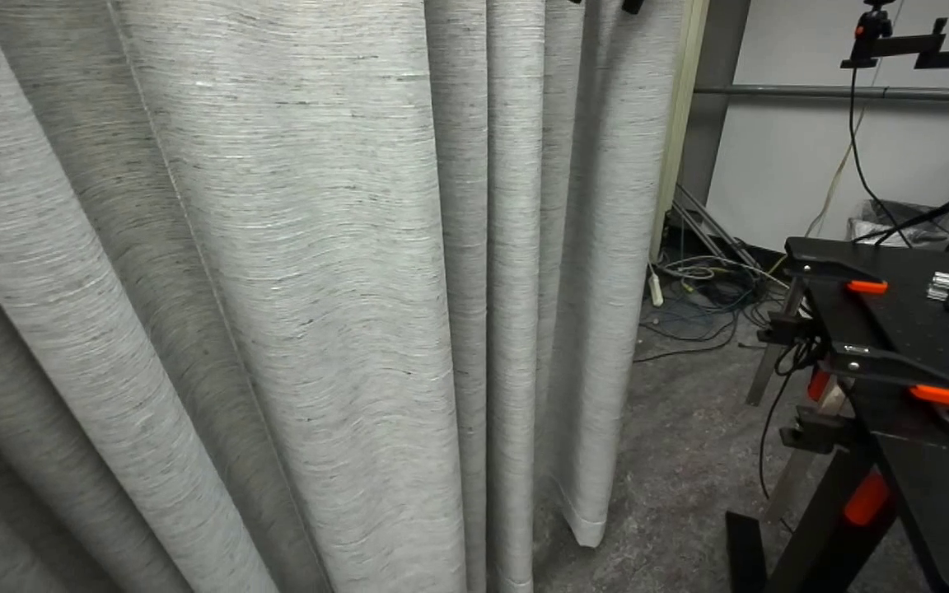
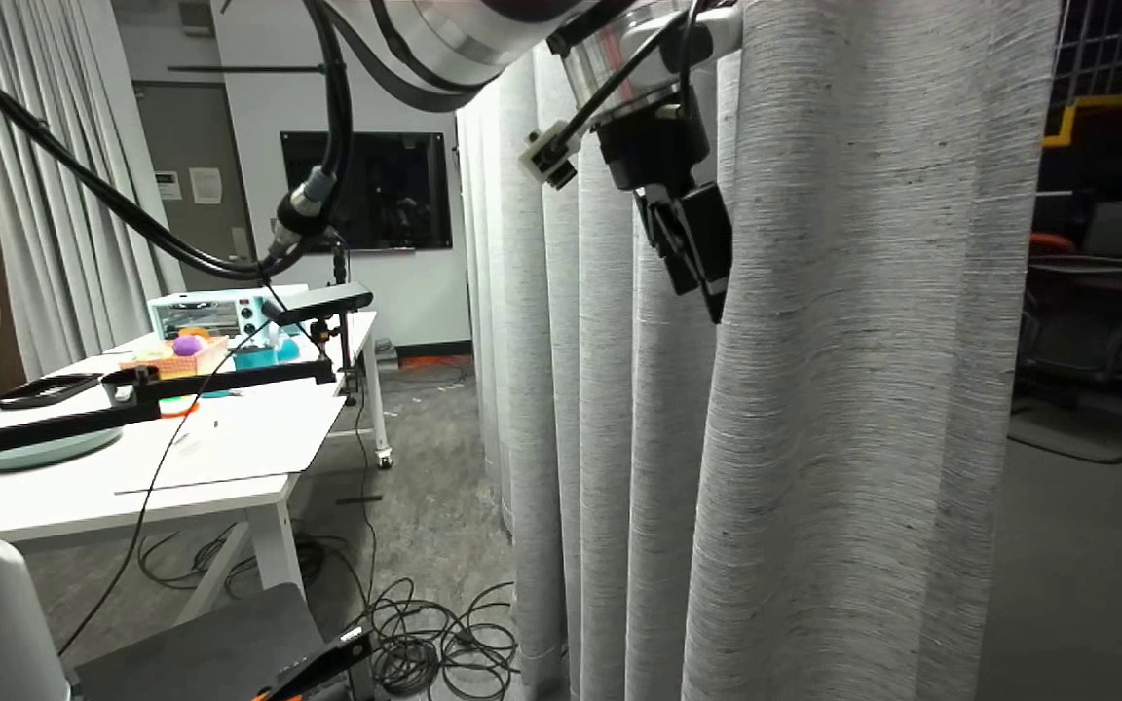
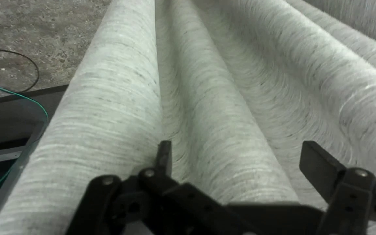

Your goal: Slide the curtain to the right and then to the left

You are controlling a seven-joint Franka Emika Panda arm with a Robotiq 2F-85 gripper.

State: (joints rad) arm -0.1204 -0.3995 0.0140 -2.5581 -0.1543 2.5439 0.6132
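The light grey curtain (image 1: pixel 343 247) hangs in deep vertical folds and fills much of both exterior views (image 2: pixel 853 370). Its top edge is out of view. In an exterior view, my gripper (image 2: pixel 702 297) points downward beside the folds, and the near fold partly covers it. Only its dark fingertips (image 1: pixel 603 5) show at the top edge of an exterior view, in front of the curtain's end folds. In the wrist view, the gripper (image 3: pixel 236 147) is open with wide-apart fingers, and a curtain fold (image 3: pixel 227 124) lies between them. Whether the fingers touch the fabric cannot be told.
A black table (image 1: pixel 895 329) with orange-tipped clamps (image 1: pixel 940 395) stands beside the curtain's end. Cables (image 1: pixel 713 284) lie on the floor behind. A white table (image 2: pixel 230 477) with a toaster oven (image 2: pixel 210 316) and a camera arm (image 2: pixel 240 378) stands across from the curtain. Coiled cables (image 2: pixel 434 643) lie between.
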